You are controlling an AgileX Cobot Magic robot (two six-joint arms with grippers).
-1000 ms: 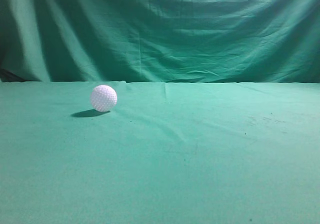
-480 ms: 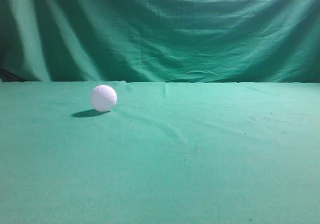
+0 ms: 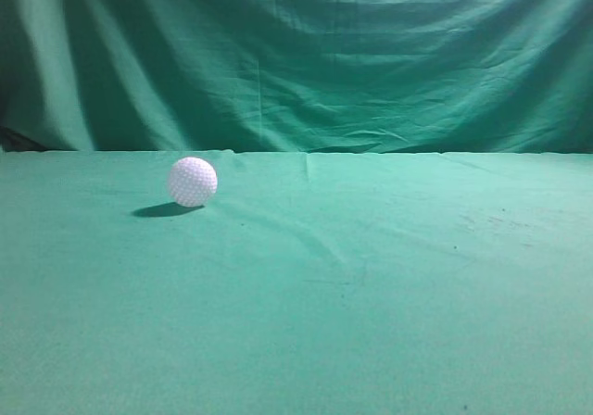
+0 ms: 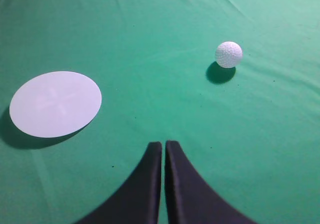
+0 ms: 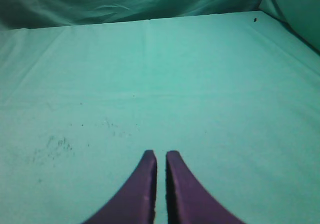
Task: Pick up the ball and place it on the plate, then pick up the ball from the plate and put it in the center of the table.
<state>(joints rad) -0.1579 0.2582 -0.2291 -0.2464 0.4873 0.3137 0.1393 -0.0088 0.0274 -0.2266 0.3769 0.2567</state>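
Observation:
The white dimpled ball (image 3: 193,182) rests on the green table (image 3: 371,285), left of the middle in the exterior view. It also shows in the left wrist view (image 4: 228,54), up and to the right of my left gripper (image 4: 163,145), which is shut and empty. A flat white round plate (image 4: 55,103) lies on the cloth left of that gripper, apart from the ball. My right gripper (image 5: 161,155) is shut and empty over bare cloth. Neither gripper shows in the exterior view.
The draped, wrinkled green backdrop (image 3: 296,58) hangs behind the table's far edge. In the right wrist view the table's far edge (image 5: 150,19) meets the backdrop, and faint dark specks (image 5: 55,146) mark the cloth on the left.

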